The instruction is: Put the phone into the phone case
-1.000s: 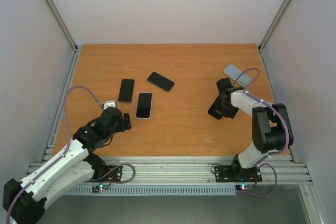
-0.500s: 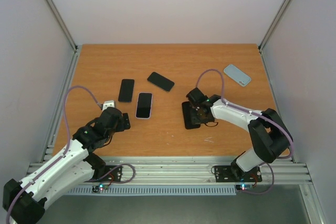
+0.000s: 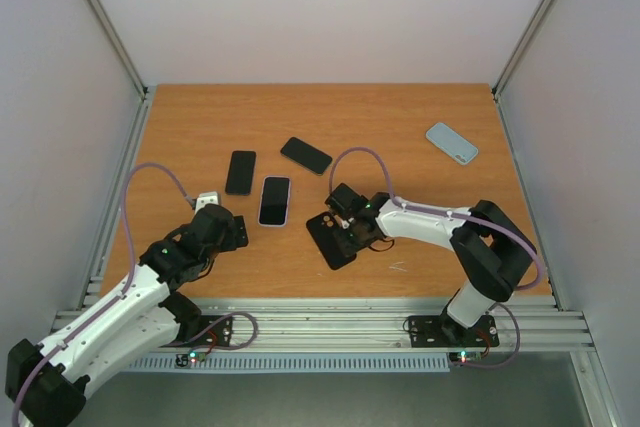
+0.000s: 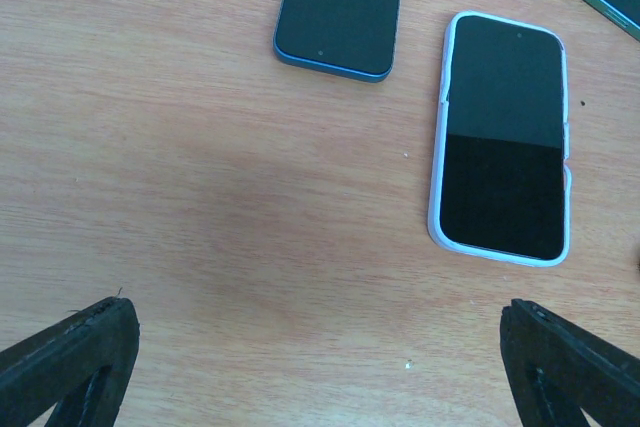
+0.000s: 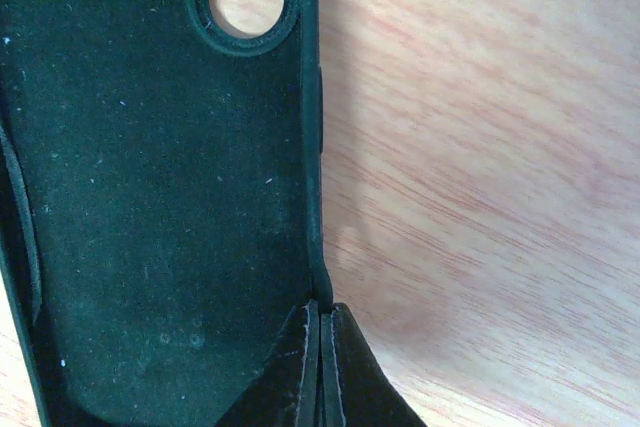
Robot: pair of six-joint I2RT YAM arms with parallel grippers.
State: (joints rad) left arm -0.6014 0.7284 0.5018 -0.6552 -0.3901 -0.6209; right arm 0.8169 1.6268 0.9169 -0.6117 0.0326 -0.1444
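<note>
Nearest the arm bases, the left gripper [image 4: 320, 352] hangs low over the bench [image 4: 200, 197] with its jaws spread wide and nothing between them. To its right, the right gripper [image 5: 322, 367] has its jaws pinched shut on one long side wall of the black phone case [image 5: 150, 197], which sits near the middle of the bench, open side up so its lining shows. Whether it rests on the wood or hangs just above it I cannot tell. In the top view its long axis runs near to far, the far end leaning left. The right wrist view puts the camera cut-out at the end away from the jaws. I judge the step in hand to be placing the case. Next it must lie flat and be let go, then a bare phone fetched. Further off lie a lilac-cased phone [image 4: 503, 137], a blue-edged phone [image 4: 340, 7], a third phone [image 3: 306, 155] and, far right, a pale blue case [image 3: 452, 143].
</note>
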